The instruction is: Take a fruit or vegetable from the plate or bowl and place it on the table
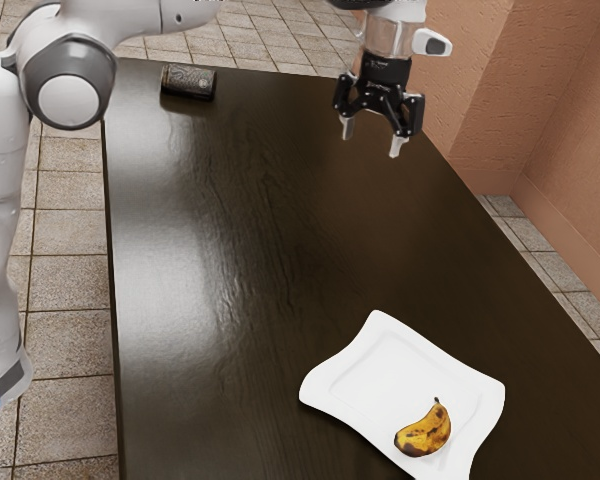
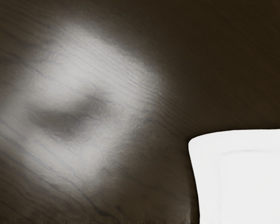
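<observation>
- While the gripper (image 1: pixel 372 138) hangs over the far part of the table (image 1: pixel 260 270), tips down, its state is released: the two pale fingers (image 1: pixel 396 147) stand spread w/ open air btwn them, well apart from the plate.
- Exterior view, task's thing: a curved yellow banana w/ dark brown patches (image 1: pixel 425 432), lying on the white plate (image 1: pixel 346 352), toward its near edge; dark stem tip points to the far side.
- Plate = wavy-rimmed, approx. four-cornered, flat on the table's near end, toward the exterior view's right.
- Far end, exterior view's left: small dark patterned box (image 1: pixel 189 82) on the table. Arm (image 1: pixel 68 85) comes in from that side too; tiled floor (image 1: pixel 70 290) around, reddish wall (image 1: pixel 570 110) at far right.
- Wrist view: a corner of the plate on dark wood grain — beside it, a big soft glare (image 2: pixel 126 74) on the tabletop, w/ a darker smudge inside.
</observation>
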### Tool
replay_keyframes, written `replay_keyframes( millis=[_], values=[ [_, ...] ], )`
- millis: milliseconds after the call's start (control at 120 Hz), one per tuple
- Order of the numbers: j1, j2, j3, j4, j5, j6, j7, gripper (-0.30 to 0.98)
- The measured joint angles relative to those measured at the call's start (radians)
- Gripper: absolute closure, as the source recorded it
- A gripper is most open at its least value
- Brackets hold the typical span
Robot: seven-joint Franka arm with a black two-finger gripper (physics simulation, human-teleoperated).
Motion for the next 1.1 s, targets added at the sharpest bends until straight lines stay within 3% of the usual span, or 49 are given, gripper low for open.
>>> replay_keyframes(
  millis=[467,642,1100],
  values=[
    [-0.218,0.026,-0.018,-0.087,0.012,0.090,-0.313,0.01],
    [-0.235,0.040,-0.076,-0.141,0.013,0.164,-0.381,0.01],
    [-0.414,0.121,-0.085,-0.155,0.013,0.294,-0.493,0.02]
  ],
)
